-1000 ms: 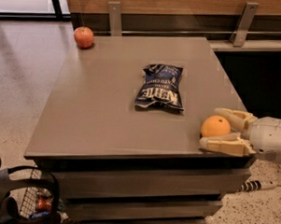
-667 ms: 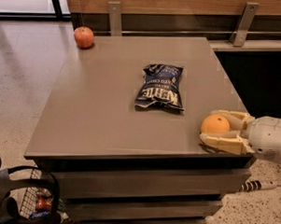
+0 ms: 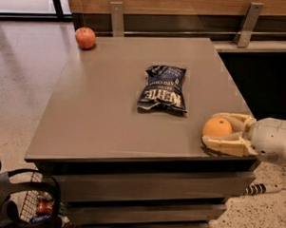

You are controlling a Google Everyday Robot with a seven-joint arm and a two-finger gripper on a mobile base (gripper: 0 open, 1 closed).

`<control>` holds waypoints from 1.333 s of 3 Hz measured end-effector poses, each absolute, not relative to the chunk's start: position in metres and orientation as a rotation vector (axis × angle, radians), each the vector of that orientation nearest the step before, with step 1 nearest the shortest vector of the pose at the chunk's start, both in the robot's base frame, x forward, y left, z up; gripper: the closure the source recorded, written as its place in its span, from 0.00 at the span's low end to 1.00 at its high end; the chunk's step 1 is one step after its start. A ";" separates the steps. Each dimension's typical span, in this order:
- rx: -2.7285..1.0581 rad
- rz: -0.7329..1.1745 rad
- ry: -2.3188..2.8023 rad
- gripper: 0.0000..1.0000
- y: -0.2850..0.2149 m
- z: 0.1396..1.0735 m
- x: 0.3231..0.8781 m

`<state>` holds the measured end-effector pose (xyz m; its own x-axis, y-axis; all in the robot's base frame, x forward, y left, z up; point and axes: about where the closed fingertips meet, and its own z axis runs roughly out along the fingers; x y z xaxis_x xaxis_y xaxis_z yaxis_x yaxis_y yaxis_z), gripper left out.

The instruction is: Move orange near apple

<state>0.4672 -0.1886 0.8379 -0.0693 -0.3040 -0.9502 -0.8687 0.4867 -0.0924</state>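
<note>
Camera view shows the gripper point(image 3: 210, 131) at the near right corner of the table point(image 3: 95, 123). Its two fingers are closed around the orange point(image 3: 217, 127), one on each side, and the orange rests on the table. The apple point(image 3: 85, 38) sits far away at the far left corner. A dark chip bag point(image 3: 162, 88) lies in between.

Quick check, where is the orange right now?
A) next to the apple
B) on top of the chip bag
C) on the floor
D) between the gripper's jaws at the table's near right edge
D: the orange sits between the jaws of the gripper, across the table from the apple.
</note>
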 end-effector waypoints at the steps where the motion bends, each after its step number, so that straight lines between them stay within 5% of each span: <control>1: -1.029 0.638 1.625 1.00 -0.188 0.838 0.467; 2: -1.030 0.634 1.628 1.00 -0.190 0.843 0.472; 4: -0.992 0.579 1.653 1.00 -0.209 0.925 0.568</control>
<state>0.5685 -0.2089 0.9247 -0.0815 -0.3179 -0.9446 -0.8378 0.5352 -0.1078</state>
